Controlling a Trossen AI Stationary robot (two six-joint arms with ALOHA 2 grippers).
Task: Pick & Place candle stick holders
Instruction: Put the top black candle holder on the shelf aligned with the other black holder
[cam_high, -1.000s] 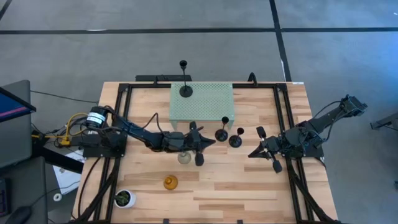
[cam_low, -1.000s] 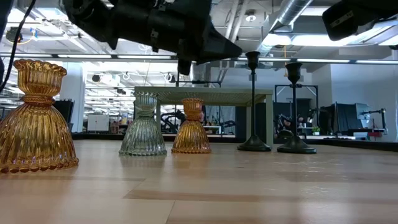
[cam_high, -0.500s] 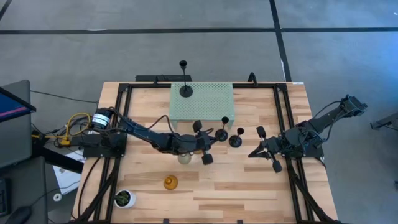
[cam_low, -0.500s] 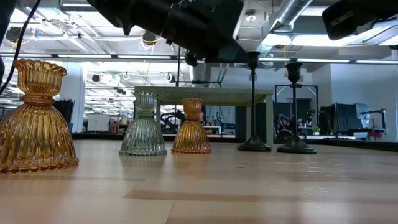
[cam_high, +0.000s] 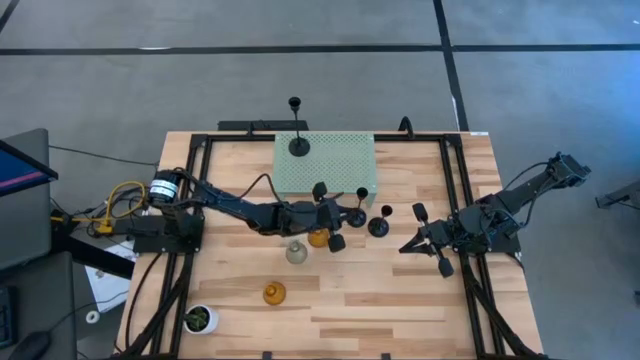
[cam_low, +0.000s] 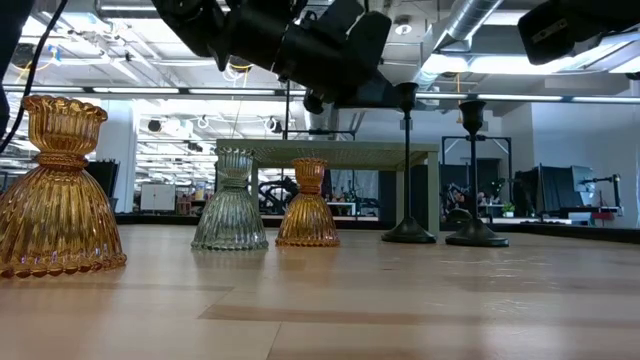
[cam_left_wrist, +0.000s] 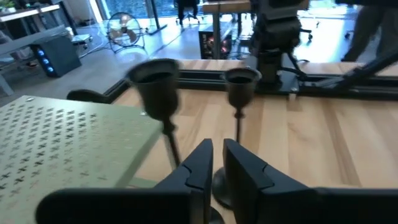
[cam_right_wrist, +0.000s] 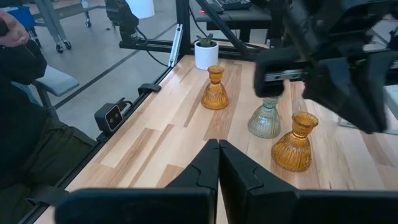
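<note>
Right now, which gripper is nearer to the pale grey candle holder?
Left. The left gripper hangs nearer to the pale grey holder; the right gripper waits far across the table.

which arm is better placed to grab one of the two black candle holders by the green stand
Left. The left end effector hovers right beside the two black candle holders, which fill its wrist view, next to the green stand. The right end effector waits farther off near the table's right edge.
</note>
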